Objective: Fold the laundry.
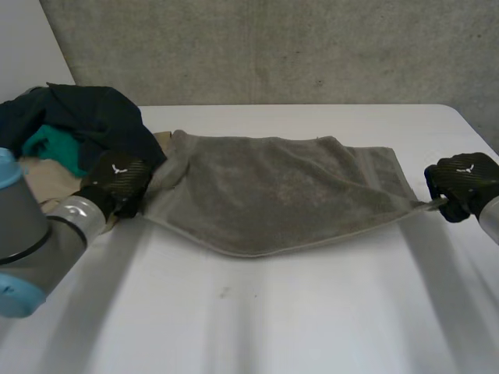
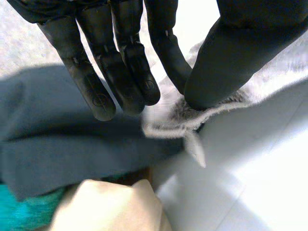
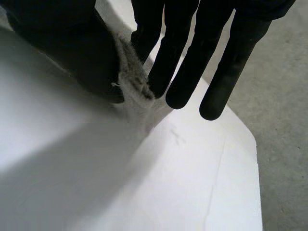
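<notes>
A grey terry-cloth towel (image 1: pixel 273 191) is stretching sideways across the middle of a white table (image 1: pixel 312 312), its near edge bowing toward the camera in a shallow curve. The robot's left hand (image 1: pixel 117 181) is gripping the towel's left end; seen from the left wrist, the thumb (image 2: pixel 231 53) is pressing a fluffy corner of the towel (image 2: pixel 168 120) against the straight fingers (image 2: pixel 166 53). The right hand (image 1: pixel 464 183) is holding the opposite end near the table's right edge, and its wrist view shows the thumb (image 3: pixel 62 48) and fingers (image 3: pixel 163 57) pinching a thin tip of the cloth (image 3: pixel 132 84). Just beside the left hand, at the table's far left, a heap of laundry is lying: a dark navy garment (image 1: pixel 86 117) on top, a teal cloth (image 1: pixel 58 148) peeking out beneath it, and a beige cloth (image 1: pixel 35 175) underneath.
</notes>
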Motion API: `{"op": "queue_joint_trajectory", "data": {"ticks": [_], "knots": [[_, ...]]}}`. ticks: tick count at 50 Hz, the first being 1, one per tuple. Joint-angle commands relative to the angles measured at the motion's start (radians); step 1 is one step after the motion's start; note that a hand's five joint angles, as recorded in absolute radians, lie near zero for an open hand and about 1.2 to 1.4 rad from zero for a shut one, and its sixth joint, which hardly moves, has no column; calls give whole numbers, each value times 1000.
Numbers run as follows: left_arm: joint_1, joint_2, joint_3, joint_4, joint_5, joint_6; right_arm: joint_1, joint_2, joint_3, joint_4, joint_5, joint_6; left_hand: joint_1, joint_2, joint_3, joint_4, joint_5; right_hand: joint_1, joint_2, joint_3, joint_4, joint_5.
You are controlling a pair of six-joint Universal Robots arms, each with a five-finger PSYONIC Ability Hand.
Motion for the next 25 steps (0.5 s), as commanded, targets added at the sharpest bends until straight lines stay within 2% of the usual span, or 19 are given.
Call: {"op": "queue_joint_trajectory", "data": {"ticks": [1, 4, 7, 9, 13, 15, 20, 21, 22, 25], "knots": [[7, 179, -155, -29, 0, 6, -34, -50, -8, 209, 0, -181, 252, 202, 207, 200, 241, 259, 217, 206, 198, 217], [-5, 205, -181, -82, -6, 6, -46, -51, -16, 260, 14, -210, 252, 202, 207, 200, 241, 259, 217, 206, 198, 217], [-8, 283, -193, -229, -21, 14, -60, -66, -25, 320, 22, -238, 252, 202, 207, 200, 241, 259, 217, 206, 198, 217], [-7, 338, -192, -373, -29, 29, -109, -121, -22, 399, 29, -276, 252, 202, 207, 200, 241, 259, 217, 206, 198, 217], [-7, 386, -202, -576, -26, 63, -206, -186, 6, 545, 6, -388, 252, 202, 207, 200, 241, 259, 217, 206, 198, 217], [-13, 389, -204, -605, -21, 72, -237, -191, 23, 596, 5, -469, 252, 202, 207, 200, 241, 259, 217, 206, 198, 217], [-26, 353, -190, -449, -14, 72, -243, -188, 27, 552, -21, -491, 252, 202, 207, 200, 241, 259, 217, 206, 198, 217], [-31, 310, -187, -327, -11, 72, -243, -183, 27, 535, -27, -479, 252, 202, 207, 200, 241, 259, 217, 206, 198, 217], [-36, 287, -187, -282, -11, 74, -241, -174, 27, 518, -32, -464, 206, 156, 161, 153, 195, 259, 217, 206, 198, 217], [-62, 204, -186, -106, -14, 71, -237, -84, 7, 435, -41, -370, -555, -605, -600, -607, -566, 259, 217, 206, 198, 217]]}}
